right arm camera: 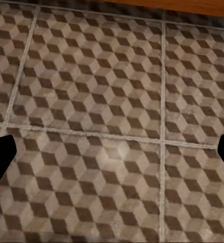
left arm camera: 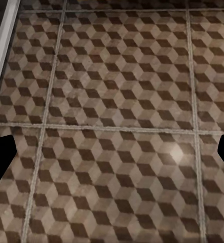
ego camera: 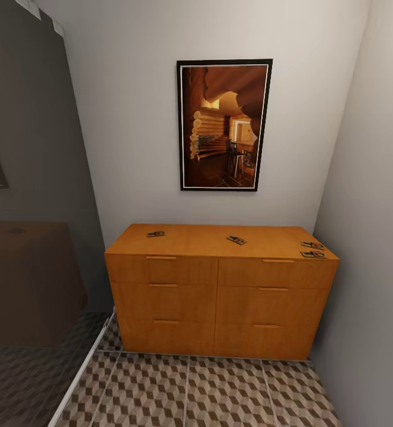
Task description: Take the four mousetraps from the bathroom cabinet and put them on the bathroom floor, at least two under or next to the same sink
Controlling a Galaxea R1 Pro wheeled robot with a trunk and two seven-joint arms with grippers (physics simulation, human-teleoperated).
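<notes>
Against the far wall in the head view stands the orange-brown cabinet, its drawers closed. Several mousetraps lie on its top: one near the left end, one right of the middle, and two close together at the right end. In front of the cabinet spreads the cube-patterned bathroom floor. My left gripper is open above bare floor tiles, holding nothing. My right gripper is also open over the tiles, near the cabinet's foot. The bathroom sink is out of view.
A dark glass partition with a white floor rail closes off the left side. A grey wall runs right beside the cabinet's right end. A framed picture hangs above the cabinet.
</notes>
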